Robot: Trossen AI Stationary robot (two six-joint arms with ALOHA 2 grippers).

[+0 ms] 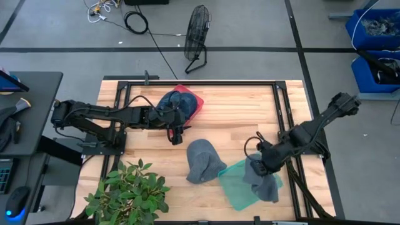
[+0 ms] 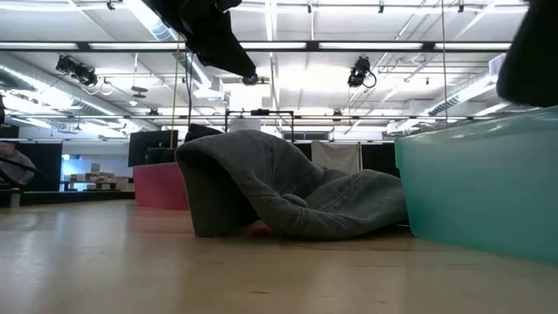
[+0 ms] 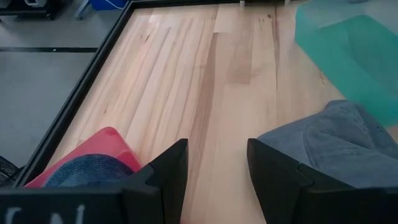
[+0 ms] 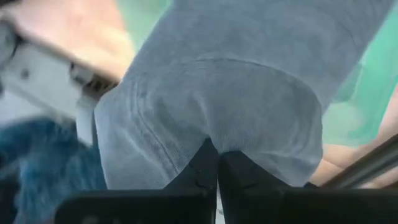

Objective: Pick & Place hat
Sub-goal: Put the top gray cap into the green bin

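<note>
No writing is legible anywhere. My right gripper (image 1: 261, 164) has its fingers clamped together on a grey fabric hat (image 1: 262, 181) draped over the translucent teal tray (image 1: 236, 187) at the wooden counter (image 1: 237, 119) edge. My left gripper (image 1: 177, 134), fingers apart and holding nothing, hovers beside the red tray (image 1: 197, 103) holding a blue denim hat (image 1: 174, 101). A second grey hat (image 1: 202, 160) lies between them; a leafy green plant (image 1: 128, 195) crowds the near corner.

My wooden table (image 1: 237, 119): grey hat (image 1: 201, 160) mid-board; red bin (image 1: 195, 103) behind it, teal bin (image 1: 234, 184) right, plant (image 1: 128, 194) left.
</note>
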